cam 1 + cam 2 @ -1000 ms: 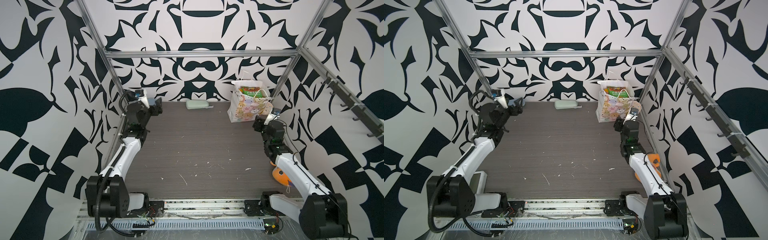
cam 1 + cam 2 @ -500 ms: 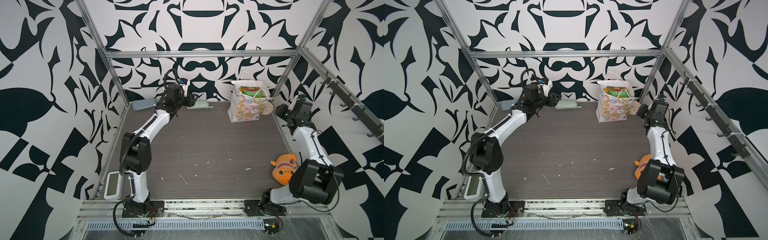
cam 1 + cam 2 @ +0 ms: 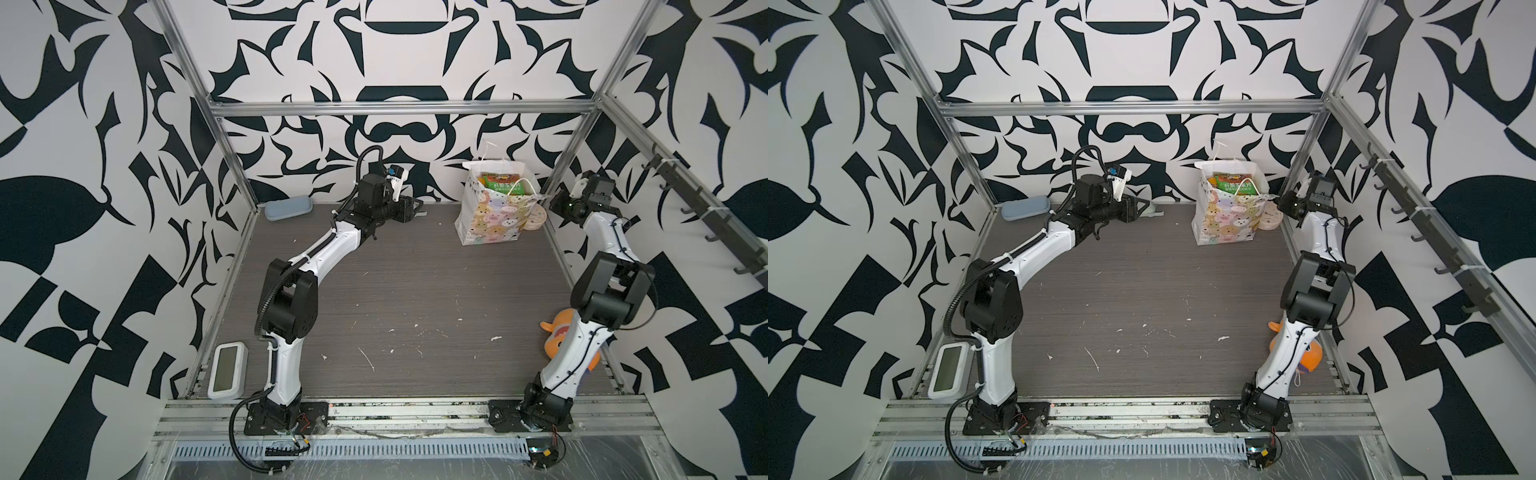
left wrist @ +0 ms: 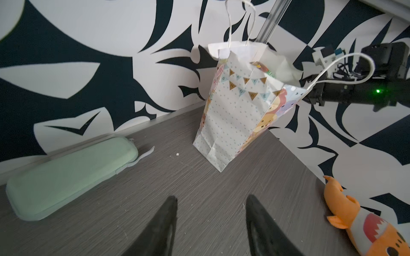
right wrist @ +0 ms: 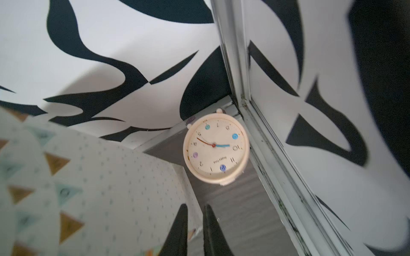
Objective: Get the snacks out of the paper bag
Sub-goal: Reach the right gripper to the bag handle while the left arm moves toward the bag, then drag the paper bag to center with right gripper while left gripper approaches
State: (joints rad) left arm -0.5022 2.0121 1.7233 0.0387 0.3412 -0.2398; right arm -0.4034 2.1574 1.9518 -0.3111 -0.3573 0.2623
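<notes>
Left tool (image 4: 211, 198): fingers apart, empty, high over the surface (image 4: 221, 177).
Right tool (image 5: 195, 206): fingers nearly together; cannot tell whether it grips anything.
Paper bag (image 3: 492, 216): upright, well ahead of the left tool, rim corner at the right tool's tips.
Snacks (image 3: 500, 185): inside the bag.

The dark wood-grain table (image 3: 415, 291) carries a bag (image 3: 494, 212) standing near its far right corner, a clock (image 3: 534, 218) just beside it (face up), a green case (image 4: 66, 177) along the far edge, a blue case (image 3: 287, 208) in the far left corner, a screen (image 3: 226, 370) at the near left corner and a plush (image 3: 559, 336) by the right edge.
</notes>
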